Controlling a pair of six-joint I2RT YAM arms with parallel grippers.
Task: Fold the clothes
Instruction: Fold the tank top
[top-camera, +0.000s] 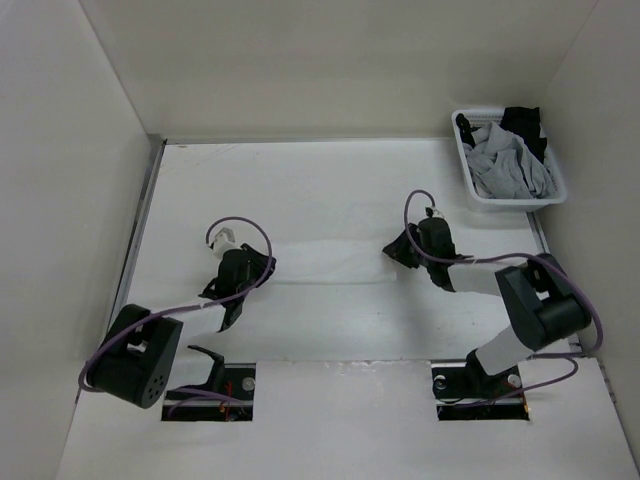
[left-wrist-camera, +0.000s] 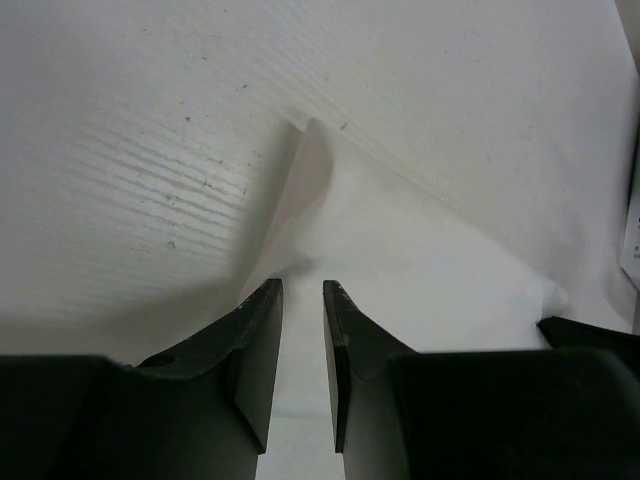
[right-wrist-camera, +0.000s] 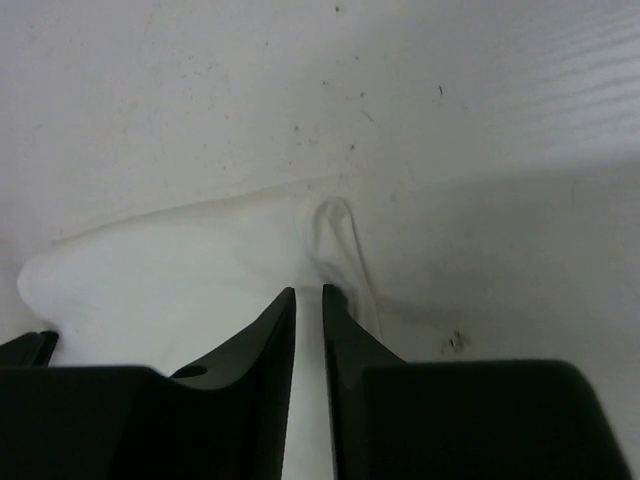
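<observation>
Clothes (top-camera: 330, 265) lengthwise between both claws

**Arm hardware**

Both arms: black joint housings, light grey links. Purple cable loops from each wrist to its base. Left gripper (top-camera: 243, 262) and right gripper (top-camera: 404, 246) have matte black, tapered fingers (left-wrist-camera: 262, 340). Bases sit in rectangular cutouts.

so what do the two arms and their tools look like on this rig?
Both arms are black with light grey forearm links and a purple cable looping along each. The left tool and right tool are matte black; wrist views show two plain wedge-shaped fingers tapering to blunt tips, no markings.
</observation>
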